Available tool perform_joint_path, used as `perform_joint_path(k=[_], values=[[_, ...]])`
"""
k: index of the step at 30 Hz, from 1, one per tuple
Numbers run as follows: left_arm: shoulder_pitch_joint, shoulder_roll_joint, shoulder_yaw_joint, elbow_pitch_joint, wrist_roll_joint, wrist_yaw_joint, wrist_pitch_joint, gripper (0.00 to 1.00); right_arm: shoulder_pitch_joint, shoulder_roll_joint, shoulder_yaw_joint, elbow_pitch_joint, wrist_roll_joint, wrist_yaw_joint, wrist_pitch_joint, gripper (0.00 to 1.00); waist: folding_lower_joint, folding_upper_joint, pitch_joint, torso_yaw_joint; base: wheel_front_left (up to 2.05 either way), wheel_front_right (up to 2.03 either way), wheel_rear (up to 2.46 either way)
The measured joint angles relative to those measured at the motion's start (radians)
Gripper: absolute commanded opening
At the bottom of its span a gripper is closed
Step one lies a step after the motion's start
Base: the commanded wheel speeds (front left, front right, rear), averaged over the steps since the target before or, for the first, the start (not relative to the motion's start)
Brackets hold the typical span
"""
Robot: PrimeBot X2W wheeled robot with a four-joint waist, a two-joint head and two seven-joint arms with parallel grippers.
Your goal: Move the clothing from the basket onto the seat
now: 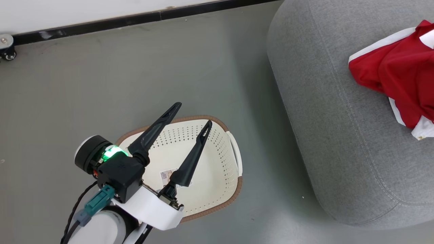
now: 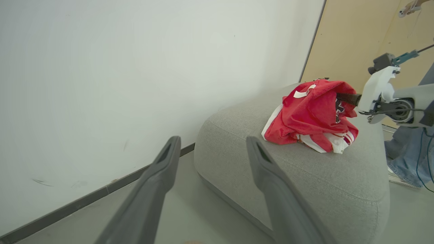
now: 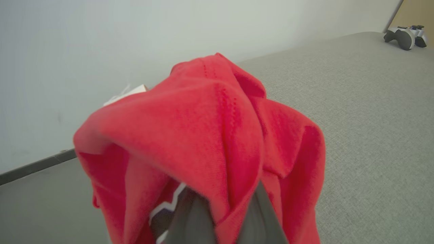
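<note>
The clothing (image 1: 400, 71) is a bright red bundle with white trim lying on the light-grey seat (image 1: 322, 118) at the right edge of the head view. In the left wrist view the clothing (image 2: 308, 115) is heaped on the seat (image 2: 305, 176), and my right arm's wrist (image 2: 378, 89) reaches into it from the right. My right gripper (image 3: 230, 206) is shut on the red clothing (image 3: 203, 135), which drapes over its fingers. The cream basket (image 1: 217, 159) stands on the floor with a label sticker (image 1: 168, 176) on its bottom. My left gripper (image 1: 193, 114) hangs open above it, holding nothing.
A game controller (image 3: 405, 34) lies far back on the seat. A person's jeans leg and shoe (image 2: 407, 159) stand beside the seat's far end. A white wall with a dark baseboard (image 1: 135, 20) borders the grey floor, and a caster wheel (image 1: 6, 47) sits by it.
</note>
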Motion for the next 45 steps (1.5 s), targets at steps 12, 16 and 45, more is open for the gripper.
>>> perform_joint_path(k=[12, 16, 45], values=[[0.000, -0.010, -0.009, 0.031, -0.003, -0.007, -0.024, 1.00, 0.063, 0.024, 0.026, -0.026, 0.001, 0.000, -0.042, 1.00, 0.0001, 0.0000, -0.027, -0.034, 0.00, 0.00, 0.00], [0.000, -0.015, -0.011, 0.041, -0.004, -0.007, -0.033, 1.00, 0.107, 0.031, 0.032, -0.048, 0.011, 0.000, -0.050, 1.00, 0.0000, 0.0000, -0.040, -0.048, 0.00, 0.00, 0.00], [0.133, -0.036, 0.090, 0.162, -0.066, 0.073, -0.136, 1.00, 0.218, 0.085, 0.210, -0.451, 0.004, 0.000, -0.069, 1.00, 0.0000, 0.0000, -0.190, -0.090, 0.00, 0.00, 0.00]])
